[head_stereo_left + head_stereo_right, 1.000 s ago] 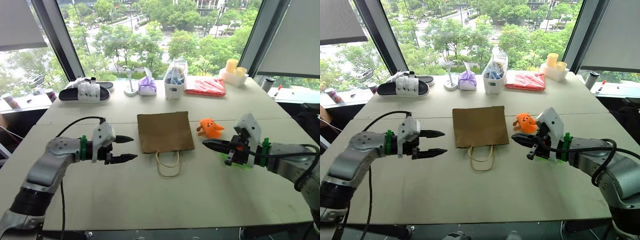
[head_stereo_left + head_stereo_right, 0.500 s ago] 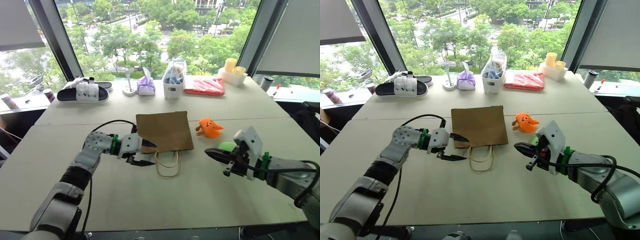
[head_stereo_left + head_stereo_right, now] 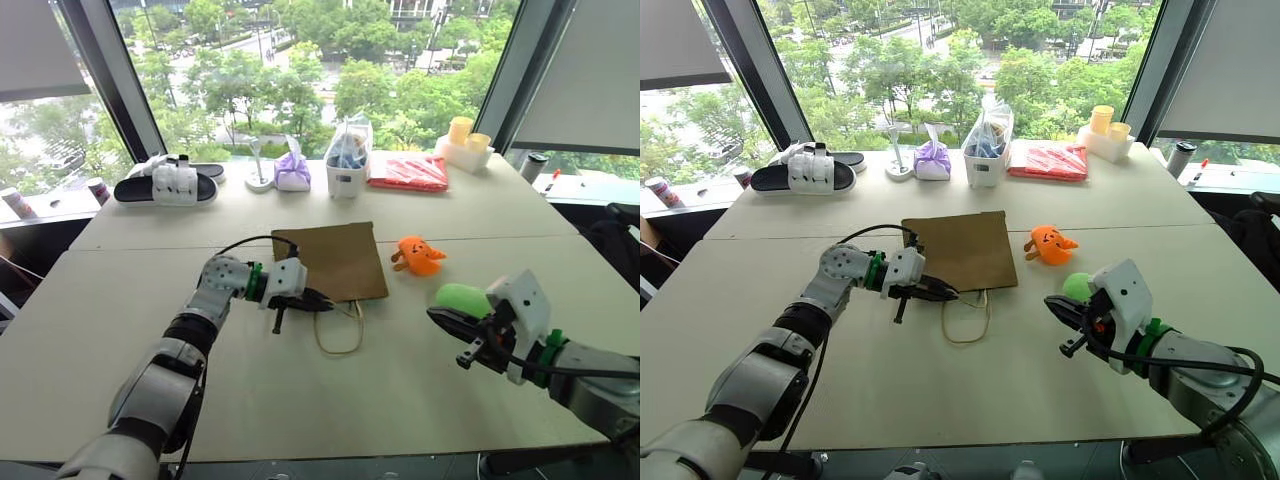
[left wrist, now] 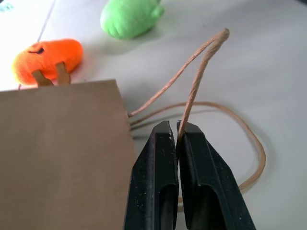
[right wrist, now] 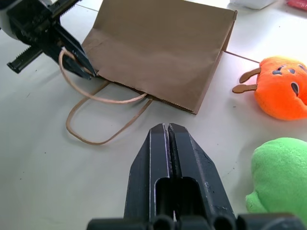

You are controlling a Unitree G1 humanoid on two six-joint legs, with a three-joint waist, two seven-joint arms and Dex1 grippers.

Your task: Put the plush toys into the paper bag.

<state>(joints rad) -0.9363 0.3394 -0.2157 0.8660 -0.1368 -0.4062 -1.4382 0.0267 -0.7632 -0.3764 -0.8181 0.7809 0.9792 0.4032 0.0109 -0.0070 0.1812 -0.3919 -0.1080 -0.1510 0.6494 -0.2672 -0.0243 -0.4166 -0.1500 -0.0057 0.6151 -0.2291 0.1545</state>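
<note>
left gripper [image 4: 178, 130] pinches the paper bag [image 3: 330, 262] string handle [image 4: 199, 76] | right gripper [image 5: 168, 132] closed tight, holding nothing, lower middle | right wrist view shows orange toy [image 5: 280, 88] face

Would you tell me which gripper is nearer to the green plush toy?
Right. The right gripper hovers shut just beside the green plush toy; the left gripper is across the table, pinching the paper bag's handle.
</note>
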